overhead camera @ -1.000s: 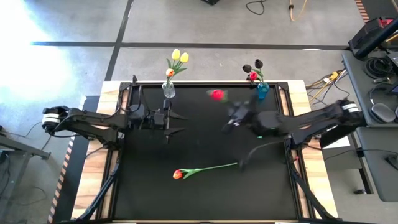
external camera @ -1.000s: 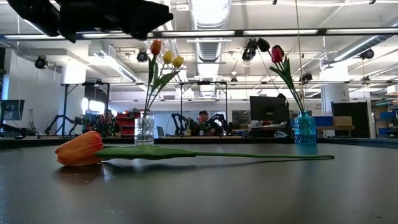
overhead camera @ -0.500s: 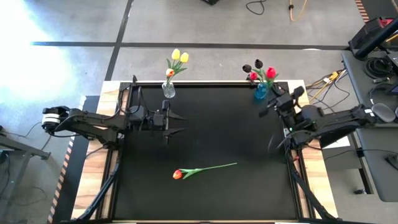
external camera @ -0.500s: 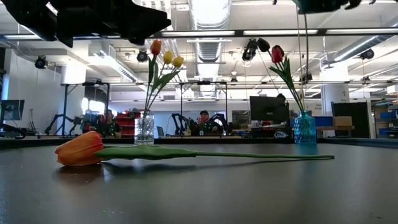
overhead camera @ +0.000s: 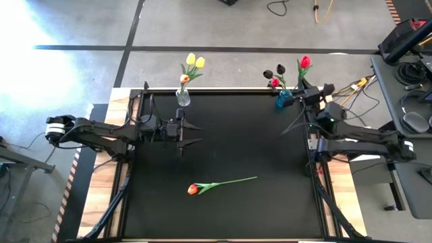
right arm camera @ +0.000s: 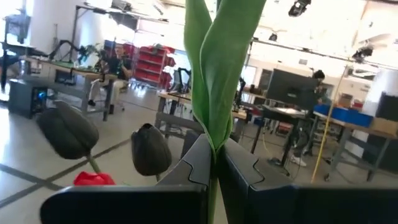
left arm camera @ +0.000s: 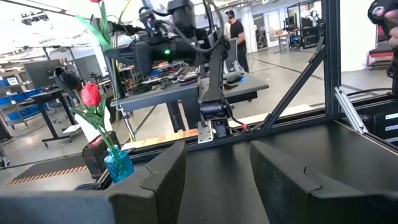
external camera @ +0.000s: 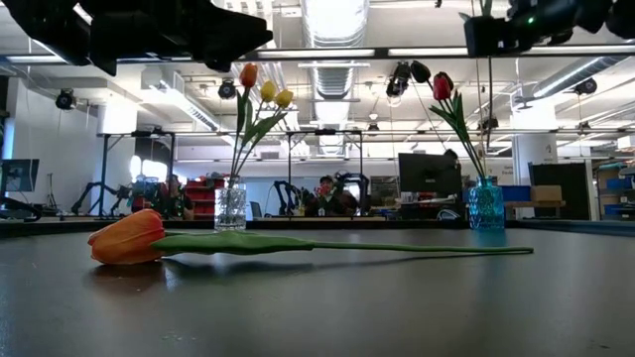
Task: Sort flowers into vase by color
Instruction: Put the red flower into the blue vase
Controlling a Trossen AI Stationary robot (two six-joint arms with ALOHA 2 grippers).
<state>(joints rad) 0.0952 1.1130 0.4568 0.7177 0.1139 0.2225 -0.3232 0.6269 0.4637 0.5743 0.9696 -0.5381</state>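
Right fingers [right arm camera: 214, 165] clamp red tulip [overhead camera: 305, 63] by thin bendy stem; light, fragile, grab mid-stem. Left fingers [left arm camera: 214, 168] open.

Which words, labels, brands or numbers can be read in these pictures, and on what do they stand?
None can be read: the table, both vases and the arms show no lettering.
The monitor in the room behind is too far to read.
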